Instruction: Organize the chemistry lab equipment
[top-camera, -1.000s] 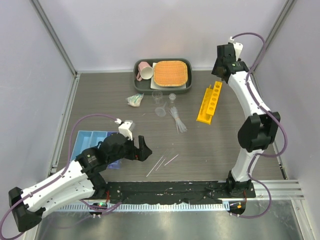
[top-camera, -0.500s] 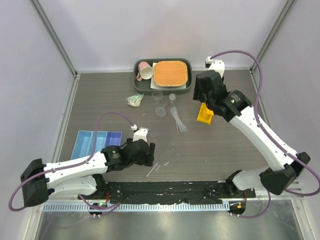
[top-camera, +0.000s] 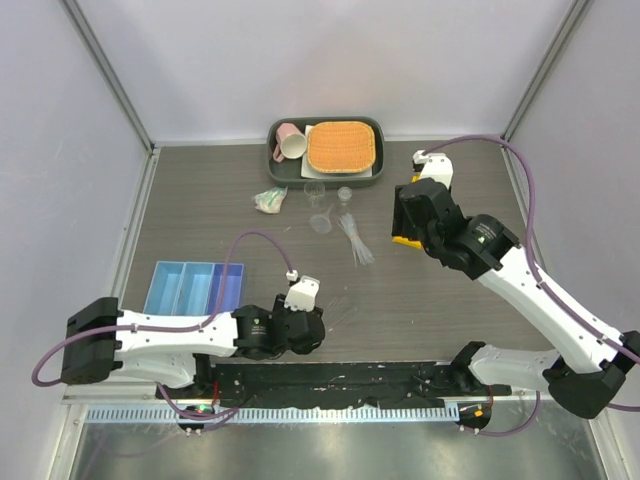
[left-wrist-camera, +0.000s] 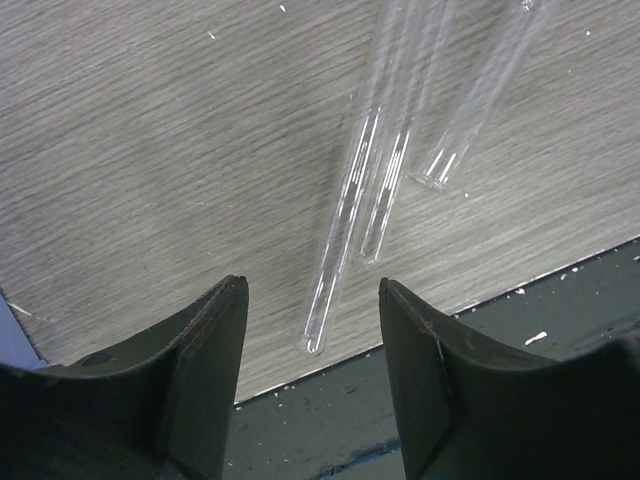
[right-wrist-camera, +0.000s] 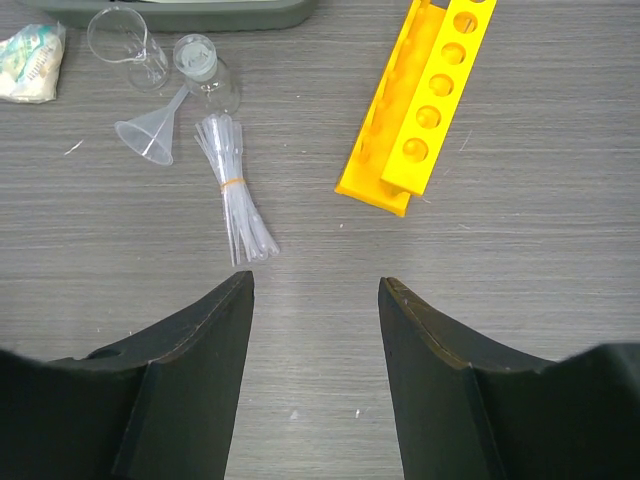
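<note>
Three thin glass tubes lie on the wood table close to its near edge. My left gripper is open and empty, low over the table, with the nearest tube's rounded end between its jaws; in the top view it covers most of the tubes. My right gripper is open and empty, held above the table. Ahead of it lie the yellow tube rack, the banded pipettes, a funnel and two small beakers. The blue three-compartment tray lies at the left.
A dark tray at the back holds an orange woven mat and a pink mug. A crumpled packet lies left of the beakers. The black base strip runs right in front of the tubes' ends.
My left gripper has moved right and toward the near edge, down over the glass tubes. My right arm has swung from the back right corner to above the yellow rack.
</note>
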